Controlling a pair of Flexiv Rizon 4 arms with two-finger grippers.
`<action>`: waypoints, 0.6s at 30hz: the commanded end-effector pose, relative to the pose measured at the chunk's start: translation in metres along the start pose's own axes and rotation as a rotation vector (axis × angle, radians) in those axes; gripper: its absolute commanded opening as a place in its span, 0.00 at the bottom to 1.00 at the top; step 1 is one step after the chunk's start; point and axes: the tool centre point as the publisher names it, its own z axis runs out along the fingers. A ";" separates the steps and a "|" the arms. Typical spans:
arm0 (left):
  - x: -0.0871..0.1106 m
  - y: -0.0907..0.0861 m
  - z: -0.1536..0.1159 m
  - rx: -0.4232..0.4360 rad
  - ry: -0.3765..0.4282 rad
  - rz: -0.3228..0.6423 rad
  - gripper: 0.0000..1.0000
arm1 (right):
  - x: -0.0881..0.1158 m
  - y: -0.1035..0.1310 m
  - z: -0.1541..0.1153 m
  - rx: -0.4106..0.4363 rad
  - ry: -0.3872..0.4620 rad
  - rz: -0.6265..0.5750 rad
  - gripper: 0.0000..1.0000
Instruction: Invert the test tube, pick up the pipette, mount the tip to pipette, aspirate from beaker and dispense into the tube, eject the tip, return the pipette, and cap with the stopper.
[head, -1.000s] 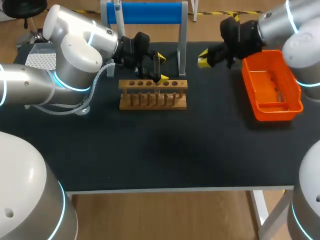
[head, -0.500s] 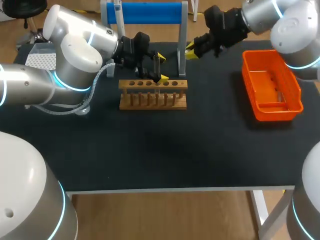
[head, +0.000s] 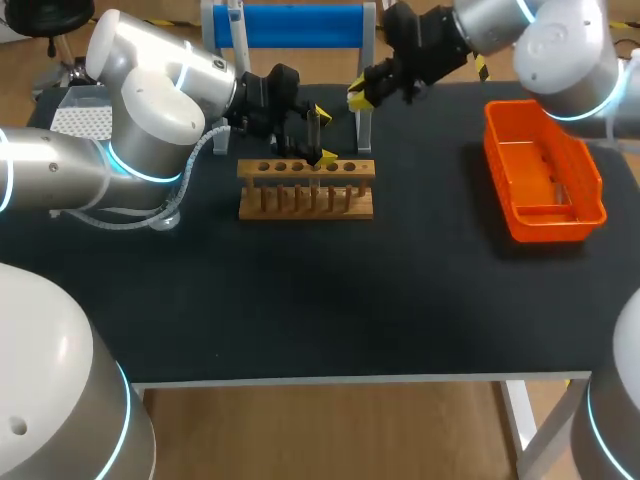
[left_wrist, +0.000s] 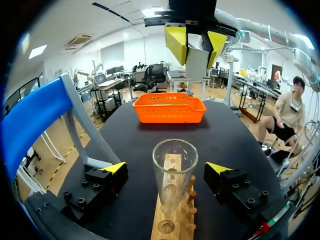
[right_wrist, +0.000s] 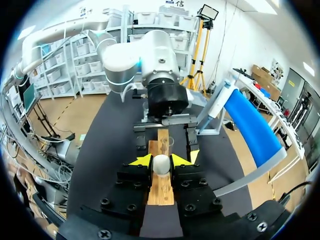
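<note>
Left end effector (left_wrist: 166, 167): fingers apart, either side of the test tube (left_wrist: 174, 159), which stands upright in the wooden rack (head: 306, 190). Right end effector (right_wrist: 161, 161) is clamped on the white stopper (right_wrist: 161, 165) in the air near the rack.

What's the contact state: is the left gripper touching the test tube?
Apart. The left wrist view shows the test tube upright in the rack between the left gripper's open fingers, with a clear gap on each side.
</note>
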 end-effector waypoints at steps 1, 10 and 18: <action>-0.001 0.000 0.000 -0.001 0.005 -0.001 1.00 | -0.006 0.008 0.007 0.010 0.013 -0.003 0.00; -0.001 0.000 0.000 -0.001 0.005 -0.001 1.00 | -0.008 0.020 0.019 0.012 0.026 -0.016 0.00; -0.001 0.000 0.000 -0.001 0.005 -0.001 1.00 | -0.005 0.026 0.026 0.015 0.039 -0.028 0.00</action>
